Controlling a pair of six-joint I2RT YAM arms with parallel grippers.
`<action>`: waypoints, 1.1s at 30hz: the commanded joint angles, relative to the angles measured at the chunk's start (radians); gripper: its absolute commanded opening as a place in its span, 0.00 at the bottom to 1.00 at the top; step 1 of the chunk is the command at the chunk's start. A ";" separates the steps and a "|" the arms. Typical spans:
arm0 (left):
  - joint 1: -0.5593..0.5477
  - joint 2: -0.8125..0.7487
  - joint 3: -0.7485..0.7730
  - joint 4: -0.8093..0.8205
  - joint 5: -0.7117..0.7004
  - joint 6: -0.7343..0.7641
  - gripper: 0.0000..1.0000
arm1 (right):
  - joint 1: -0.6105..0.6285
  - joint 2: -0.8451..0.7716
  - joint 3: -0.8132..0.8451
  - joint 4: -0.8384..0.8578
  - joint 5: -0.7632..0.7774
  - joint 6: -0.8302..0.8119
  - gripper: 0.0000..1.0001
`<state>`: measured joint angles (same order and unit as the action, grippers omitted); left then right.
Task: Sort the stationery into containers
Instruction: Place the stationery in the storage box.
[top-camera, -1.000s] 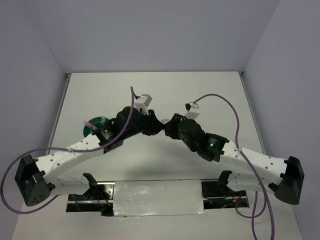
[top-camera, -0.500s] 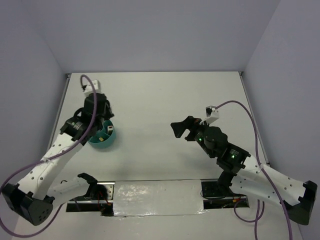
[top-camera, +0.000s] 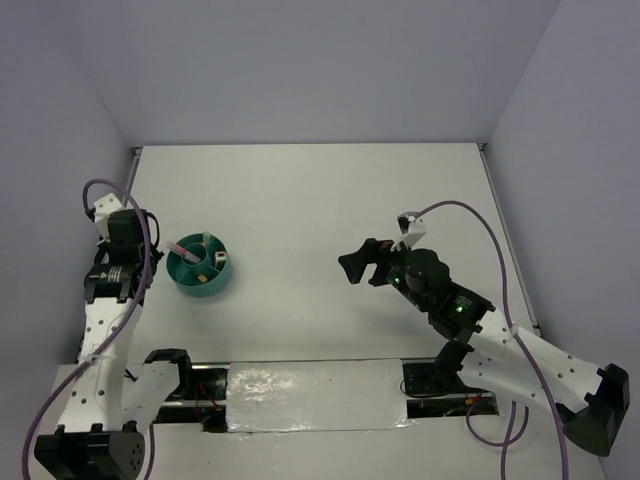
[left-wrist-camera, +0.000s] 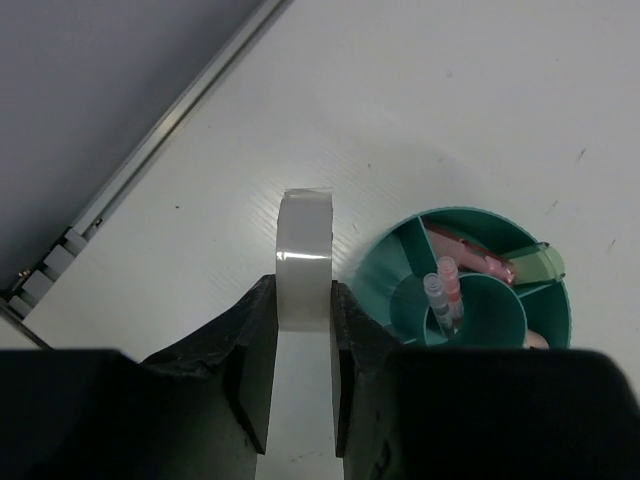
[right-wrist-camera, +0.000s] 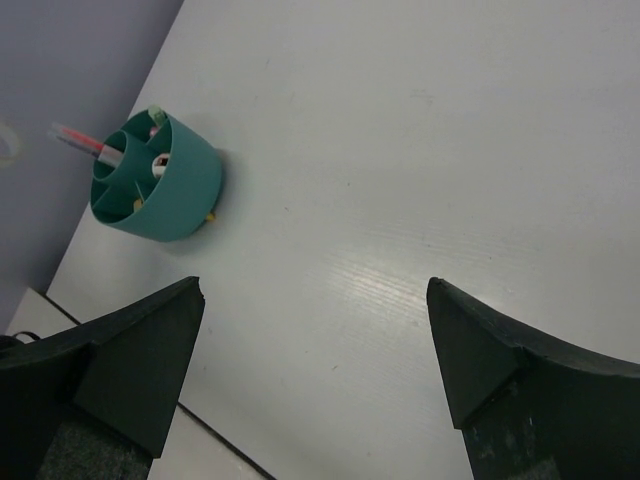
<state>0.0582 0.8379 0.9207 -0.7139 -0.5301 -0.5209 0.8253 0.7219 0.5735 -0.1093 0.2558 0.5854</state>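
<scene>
The round teal organizer (top-camera: 200, 265) stands on the table's left side, and it also appears in the left wrist view (left-wrist-camera: 470, 212) and the right wrist view (right-wrist-camera: 165, 180). Two thin pens (left-wrist-camera: 445, 290) stand in its centre cup. A pink stick (left-wrist-camera: 470, 255) and a mint-green tube (left-wrist-camera: 545, 262) lie in its outer compartments. My left gripper (left-wrist-camera: 303, 290) is shut on the clear tape ring (left-wrist-camera: 305, 250), held upright just left of the organizer. In the top view the left gripper (top-camera: 128, 250) hangs by the table's left edge. My right gripper (top-camera: 362, 258) is open and holds nothing, right of centre (right-wrist-camera: 315, 340).
A metal rail (left-wrist-camera: 150, 150) runs along the table's left edge, close to the left arm. A shiny strip (top-camera: 310, 385) lies between the arm bases at the near edge. A small yellow bit (right-wrist-camera: 210, 215) shows at the organizer's base.
The two grippers were together at the table's centre. The left arm has swung far left with the tape ring, uncovering the organizer. The right arm moved slightly right and its jaws opened.
</scene>
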 joint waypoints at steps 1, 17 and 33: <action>0.057 -0.030 -0.016 0.019 0.042 0.073 0.00 | -0.009 0.019 -0.006 0.066 -0.064 -0.042 1.00; 0.074 0.055 -0.075 0.102 0.248 0.036 0.05 | -0.011 0.022 -0.001 0.076 -0.102 -0.070 1.00; 0.072 0.086 -0.106 0.134 0.286 0.006 0.17 | -0.009 0.014 0.009 0.062 -0.098 -0.088 1.00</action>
<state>0.1268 0.9195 0.8150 -0.6121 -0.2451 -0.5026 0.8200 0.7475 0.5629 -0.0628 0.1600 0.5182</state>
